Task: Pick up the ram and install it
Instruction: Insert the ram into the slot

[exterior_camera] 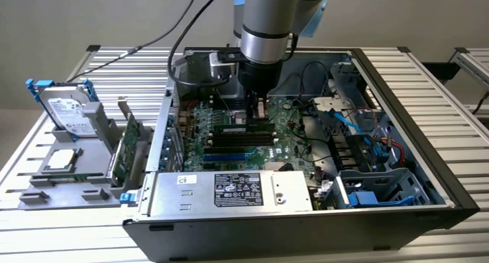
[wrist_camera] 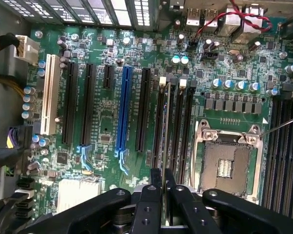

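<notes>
"So, where is the ram (wrist_camera: 165, 127) right now?"

"Look at your wrist view. You see it edge-on, a thin stick lined up with 1 of the black memory slots (wrist_camera: 177, 122), between the blue slot (wrist_camera: 123, 112) and the open CPU socket (wrist_camera: 228, 165). Its far end sits by the 2 white latches (wrist_camera: 162, 81)."

"And the gripper (wrist_camera: 163, 176)?"

"Your 2 fingers (wrist_camera: 155, 187) are closed on the stick's middle, pinching it by its flat faces."

"Is it seated?"

"You cannot tell from these views whether it is down in the slot or just above it. In the exterior view the arm (exterior_camera: 264, 28) stands upright over the motherboard (exterior_camera: 294, 125) inside the open computer case (exterior_camera: 428, 160), gripper tip low — the ram lies along the slot bank directly beneath it. A hard drive (exterior_camera: 65, 105) stands outside the case, on the exterior view's left."
</notes>
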`<state>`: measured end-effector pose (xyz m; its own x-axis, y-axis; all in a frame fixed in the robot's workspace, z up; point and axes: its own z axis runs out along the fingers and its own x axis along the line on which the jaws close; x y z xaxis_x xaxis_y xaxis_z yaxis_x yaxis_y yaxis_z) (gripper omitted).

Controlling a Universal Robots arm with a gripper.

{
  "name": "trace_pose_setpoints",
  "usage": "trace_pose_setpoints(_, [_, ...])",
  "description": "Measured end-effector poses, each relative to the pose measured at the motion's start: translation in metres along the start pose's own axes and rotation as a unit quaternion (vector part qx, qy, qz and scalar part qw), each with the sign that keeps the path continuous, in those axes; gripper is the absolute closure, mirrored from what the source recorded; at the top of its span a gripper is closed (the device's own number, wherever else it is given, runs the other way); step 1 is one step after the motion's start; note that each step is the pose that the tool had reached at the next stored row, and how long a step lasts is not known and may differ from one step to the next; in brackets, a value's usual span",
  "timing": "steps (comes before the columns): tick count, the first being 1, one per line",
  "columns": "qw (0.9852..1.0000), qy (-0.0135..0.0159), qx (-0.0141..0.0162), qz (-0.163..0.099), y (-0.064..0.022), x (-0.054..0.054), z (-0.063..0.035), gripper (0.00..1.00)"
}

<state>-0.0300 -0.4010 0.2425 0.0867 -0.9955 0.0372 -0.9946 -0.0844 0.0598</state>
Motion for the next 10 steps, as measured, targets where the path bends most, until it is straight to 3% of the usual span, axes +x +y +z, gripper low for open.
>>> trace_pose_setpoints(10, [1.0000,0.0005,-0.0005,0.000,0.0001,0.0038,0.0065,0.86])
